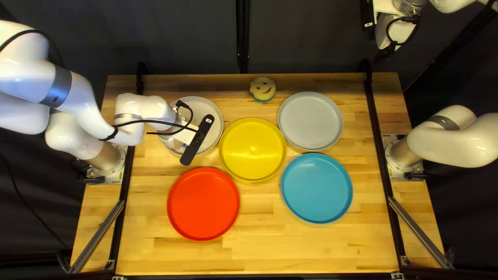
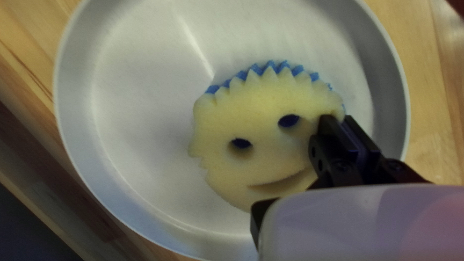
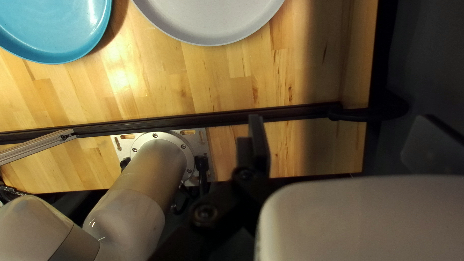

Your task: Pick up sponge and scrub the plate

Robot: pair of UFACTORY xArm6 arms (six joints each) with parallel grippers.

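- A dark curtain (image 1: 176, 36) hangs behind the wooden tabletop (image 1: 311, 254), where a yellow plate (image 1: 252, 155), a red plate (image 1: 203, 203), a blue plate (image 1: 317, 187) and a light grey plate (image 1: 310, 120) are laid out; a second sponge (image 1: 263, 89) sits near the far edge.
- The sponge (image 2: 261, 145) should be light and springy, its yellow face likely giving under pressure, with nothing fragile about it; a loose pinch could let it twist or fold.
- It is best taken by its thickness near the rim, one finger on the yellow face and one on the blue backing, clear of the eye holes and the mouth slit.
- The pale plate (image 2: 135, 111) looks smooth and stiff, and might slide if the scrubbing presses too hard.
- The left hand (image 2: 340, 119) has its fingers drawn close together and appears to pinch the sponge at one edge, with most of the face spreading out to one side of the grip.
- The sponge lies over the inside of the pale plate, nearer the hand's side of the rim; whether it touches the plate cannot be told.
- Being held off-centre, its far side may lag or curl, so short, gentle strokes seem the next thing called for.
- The right hand (image 3: 344, 145) is well apart from the pale plate, fingers spread wide and nothing between them.
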